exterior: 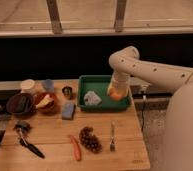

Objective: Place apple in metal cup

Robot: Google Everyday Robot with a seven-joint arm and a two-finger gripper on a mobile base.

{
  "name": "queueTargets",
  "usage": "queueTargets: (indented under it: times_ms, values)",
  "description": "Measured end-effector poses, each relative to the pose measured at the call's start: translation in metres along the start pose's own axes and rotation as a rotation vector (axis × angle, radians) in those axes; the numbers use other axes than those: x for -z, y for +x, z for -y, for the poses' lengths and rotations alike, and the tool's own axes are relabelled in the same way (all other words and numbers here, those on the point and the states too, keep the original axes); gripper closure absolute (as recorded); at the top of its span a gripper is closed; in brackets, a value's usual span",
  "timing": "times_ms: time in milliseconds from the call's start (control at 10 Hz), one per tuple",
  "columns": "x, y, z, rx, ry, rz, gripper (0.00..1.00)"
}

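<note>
My gripper is shut, with no apple in it, just above the right part of the green tray [87, 81]. The gripper hangs from the white arm [140, 67] that reaches in from the right. The metal cup [67, 92], small and dark silver, stands on the wooden table just left of the tray, well to the left of the gripper.
In the tray lies a pale crumpled object [92, 98]. Left of the metal cup are a bluish-grey cup [48, 84], a cream cup [27, 86], a dark bowl [20, 104] and a red bowl [44, 101]. A blue sponge [68, 110], carrot [75, 147], grapes [90, 139], fork [112, 136] and black utensil [27, 142] lie in front.
</note>
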Motion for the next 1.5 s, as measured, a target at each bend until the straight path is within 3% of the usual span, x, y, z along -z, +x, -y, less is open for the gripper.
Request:
queueTargets:
  times_ms: [200,400,900,1200,1400,1500]
  values:
    - [0.002,-0.005,-0.016,0.024,-0.01,0.015,1.0]
    - [0.008,-0.015,-0.055,0.07,-0.043,0.035,1.0]
    - [0.009,-0.041,-0.134,0.185,-0.17,0.06,1.0]
    - [0.011,-0.045,-0.158,0.236,-0.225,0.068,1.0]
    - [0.012,-0.043,-0.185,0.278,-0.29,0.072,1.0]
    - [0.014,-0.043,-0.188,0.28,-0.296,0.073,1.0]
